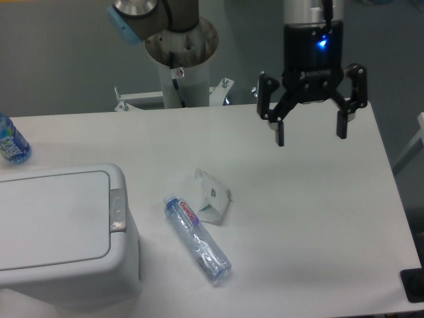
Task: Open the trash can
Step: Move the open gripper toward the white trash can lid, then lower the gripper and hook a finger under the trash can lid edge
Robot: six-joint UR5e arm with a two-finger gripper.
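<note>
Counting from the left edge, with the trash can as landmark:

Item 1, bottles, two in all. One blue-labelled bottle (11,142) shows only in part at the far left of the bench (318,225), behind the trash can and apart from it. One clear plastic bottle (197,240) lies on its side to the right of the trash can, near but not touching it, its white cap end toward the trash can and a label with red lettering near that end.

Item 2, trash can (63,232), one. Large, boxy, white, with rounded corners; it stands at the bench's front left corner and is cut off by the left and lower edges of the view. Its flat rectangular lid (50,222) lies closed. One small grey latch button (117,211) sits at the middle of the lid's right edge.

Item 3, crumpled white carton (213,194), one. It lies further right of the trash can, just behind the clear bottle and touching it or nearly so.

Item 4, tool (310,134), one. Black, two-fingered, with a blue light lit on its body, it hangs above the bench's rear right part, well apart from the trash can. Its fingers are spread wide and hold nothing.
</note>
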